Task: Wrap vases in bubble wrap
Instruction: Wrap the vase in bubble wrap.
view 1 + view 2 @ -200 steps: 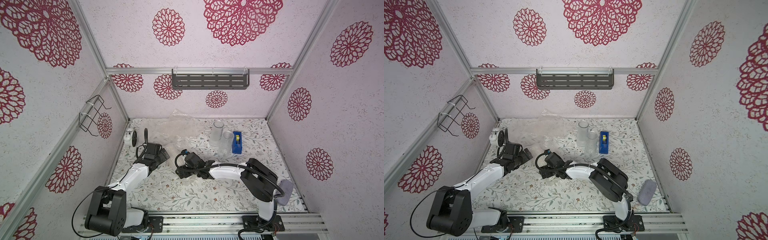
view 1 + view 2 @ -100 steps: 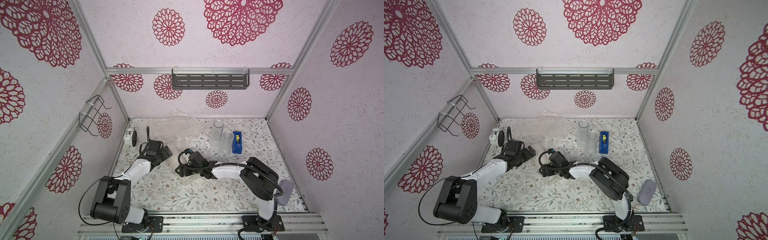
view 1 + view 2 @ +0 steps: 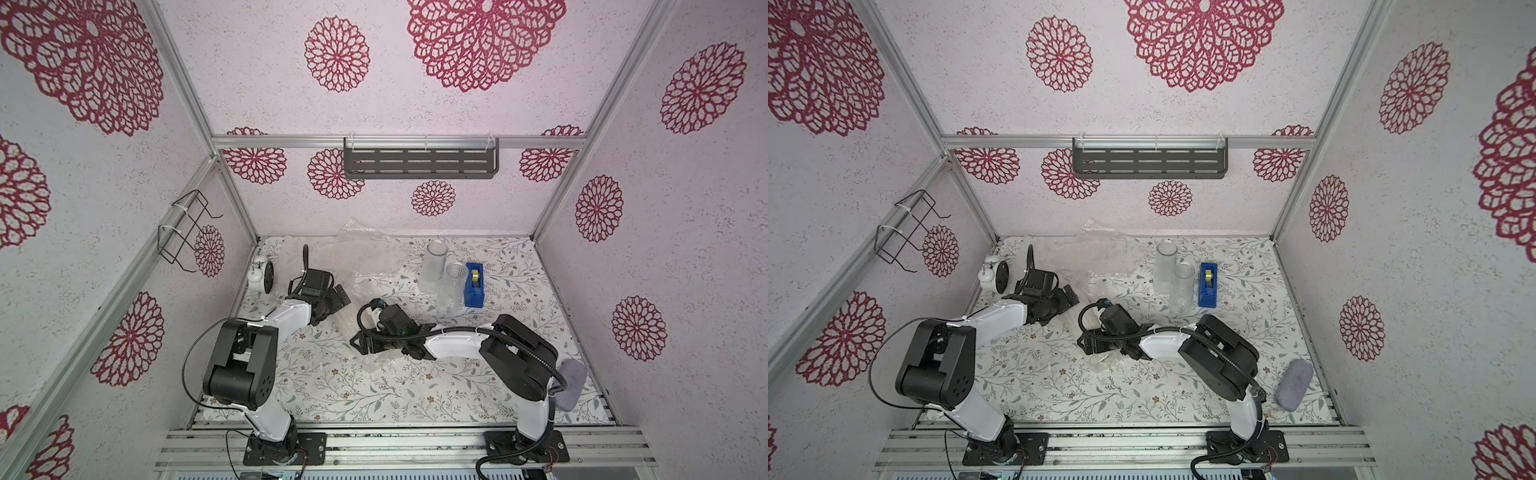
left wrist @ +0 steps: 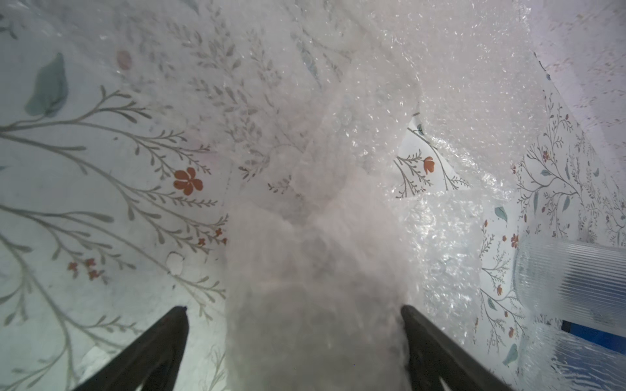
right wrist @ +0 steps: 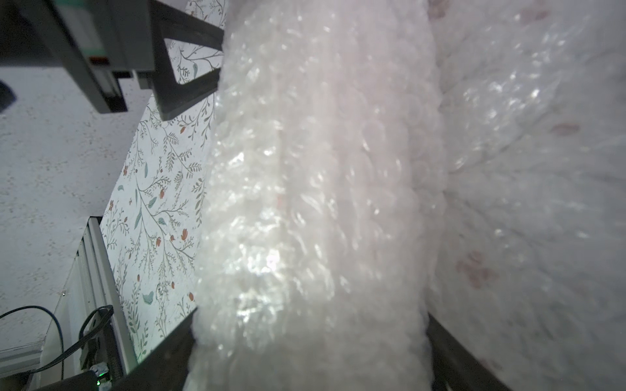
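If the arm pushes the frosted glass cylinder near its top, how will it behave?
The frosted glass cylinder stands upright, tall and narrow, so it would probably tip. The ribbed glass stands right beside it and might get knocked. Being glass, it could break.

1. A frosted glass cylinder (image 3: 433,266) is stood upright near the back, unwrapped.
2. A shorter clear ribbed glass (image 3: 452,289) is stood upright just in front of it, unwrapped.
3. A bubble-wrapped bundle (image 5: 315,203) is laid mid-table; its contents are hidden.
4. Loose bubble wrap (image 3: 365,253) is crumpled at the back.

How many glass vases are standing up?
2: the frosted glass cylinder near the back, and the ribbed glass vase in front of it. Another vase may hide inside the bubble wrap.
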Controlling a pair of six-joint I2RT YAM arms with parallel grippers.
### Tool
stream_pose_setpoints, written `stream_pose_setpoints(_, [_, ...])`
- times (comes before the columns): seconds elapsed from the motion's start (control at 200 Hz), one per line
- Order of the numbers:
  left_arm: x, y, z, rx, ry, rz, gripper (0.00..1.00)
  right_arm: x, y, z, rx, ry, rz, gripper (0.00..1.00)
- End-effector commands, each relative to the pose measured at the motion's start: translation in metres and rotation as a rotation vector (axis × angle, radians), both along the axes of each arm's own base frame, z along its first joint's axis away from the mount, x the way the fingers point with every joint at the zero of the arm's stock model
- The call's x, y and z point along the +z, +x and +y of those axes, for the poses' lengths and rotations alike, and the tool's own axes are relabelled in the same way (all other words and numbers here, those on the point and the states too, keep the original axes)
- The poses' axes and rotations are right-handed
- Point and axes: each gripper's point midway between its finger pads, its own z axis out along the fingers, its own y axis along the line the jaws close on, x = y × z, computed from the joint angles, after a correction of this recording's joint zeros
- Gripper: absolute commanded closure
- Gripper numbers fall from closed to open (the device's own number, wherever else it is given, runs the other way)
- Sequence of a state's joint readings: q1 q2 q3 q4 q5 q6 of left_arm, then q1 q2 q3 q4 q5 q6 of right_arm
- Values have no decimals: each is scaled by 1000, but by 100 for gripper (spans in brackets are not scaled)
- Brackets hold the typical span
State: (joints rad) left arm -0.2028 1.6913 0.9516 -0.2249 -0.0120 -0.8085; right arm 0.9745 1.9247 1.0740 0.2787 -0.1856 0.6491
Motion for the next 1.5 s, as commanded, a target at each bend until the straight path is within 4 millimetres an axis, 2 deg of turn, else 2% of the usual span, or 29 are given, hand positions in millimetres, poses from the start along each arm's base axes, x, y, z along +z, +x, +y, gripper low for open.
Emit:
stream_pose_setpoints(0.0, [-29, -25, 16, 11, 103, 134, 2, -35, -28, -26, 47, -159, 54, 20])
stream_pose_setpoints(0.355, [-36, -25, 16, 11, 159, 164, 5, -27, -26, -31, 43, -175, 18, 8])
stream_pose_setpoints(0.746, [-35, -22, 10, -3, 194, 167, 5, 0, -30, -34, 65, -158, -22, 1])
stream_pose_setpoints(1.096, [-34, -24, 14, 17, 224, 165, 5, 5, -46, -51, 69, -166, 4, 3])
stream_pose_setpoints(1.316, [-34, -23, 9, 8, 225, 161, 5, 17, -41, -79, 18, -276, -76, 4])
stream_pose_setpoints(1.396, [-35, -22, 7, 2, 228, 165, 5, 25, -38, -88, 9, -307, -115, 4])
stream_pose_setpoints(1.496, [-34, -21, 5, -4, 235, 164, 5, 43, -34, -94, 1, -337, -179, 4])
